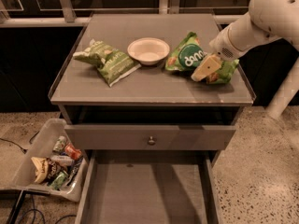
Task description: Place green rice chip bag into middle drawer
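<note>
The green rice chip bag (188,56), bright green with a dark round logo, lies on the cabinet top at the right, next to the white bowl. My gripper (202,72) comes in from the upper right and sits low over the bag's right half, touching or almost touching it. The bag's right end (224,73) shows past the gripper. The middle drawer (148,190) is pulled out wide at the bottom of the view, its flat grey floor bare.
A paler olive-green bag (108,61) lies on the left of the top. A white bowl (148,50) stands in the middle. A shut drawer front with a round knob (151,139) sits above the open drawer. A bin of snacks (52,161) stands on the floor at left.
</note>
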You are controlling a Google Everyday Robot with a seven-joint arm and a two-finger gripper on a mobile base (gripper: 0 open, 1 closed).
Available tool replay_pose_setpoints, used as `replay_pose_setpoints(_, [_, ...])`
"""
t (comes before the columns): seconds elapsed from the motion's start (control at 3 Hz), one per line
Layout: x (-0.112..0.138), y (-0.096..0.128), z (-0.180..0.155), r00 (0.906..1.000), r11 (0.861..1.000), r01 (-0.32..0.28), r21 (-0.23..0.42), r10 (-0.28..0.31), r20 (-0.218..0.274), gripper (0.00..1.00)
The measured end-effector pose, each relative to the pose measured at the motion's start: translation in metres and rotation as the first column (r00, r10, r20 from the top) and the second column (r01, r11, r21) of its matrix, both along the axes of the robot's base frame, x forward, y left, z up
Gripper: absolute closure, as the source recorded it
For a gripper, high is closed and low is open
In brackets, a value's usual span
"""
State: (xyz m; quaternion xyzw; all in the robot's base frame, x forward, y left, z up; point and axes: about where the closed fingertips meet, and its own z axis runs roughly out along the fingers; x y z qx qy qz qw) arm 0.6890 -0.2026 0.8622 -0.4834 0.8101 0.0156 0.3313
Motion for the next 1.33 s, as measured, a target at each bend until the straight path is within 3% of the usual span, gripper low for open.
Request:
replay_pose_setpoints(1.0, [0.0000, 0.0001, -0.0001, 1.0000, 1.000, 0.000, 0.000, 0.000, 0.000, 0.89])
replay_pose_setpoints(1.33, [0.0000, 0.0001, -0.0002, 1.0000, 1.000, 0.000, 0.000, 0.000, 0.000, 1.00])
